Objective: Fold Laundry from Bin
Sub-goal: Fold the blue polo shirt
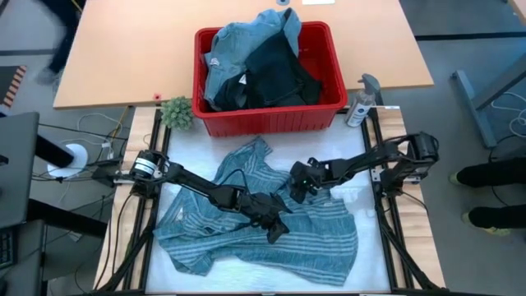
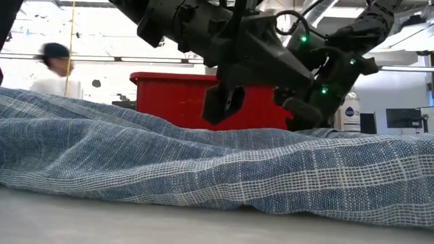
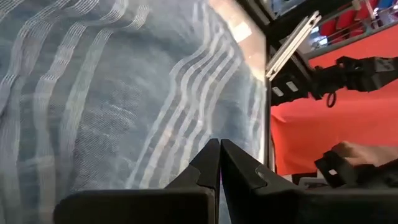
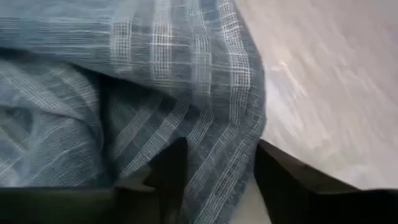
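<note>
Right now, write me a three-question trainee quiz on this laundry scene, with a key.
1. True or false: the striped shirt is lying spread on the table, outside the red bin.
2. Which gripper has its fingers pressed together with nothing between them?
A. left gripper
B. right gripper
3. Fill in: the right gripper's fingers sit either side of the shirt's ____.

Key
1. True. Other garments remain heaped in the bin.
2. A. In the left wrist view its fingers meet above the fabric.
3. Edge, a folded hem beside bare table, in the right wrist view.
</note>
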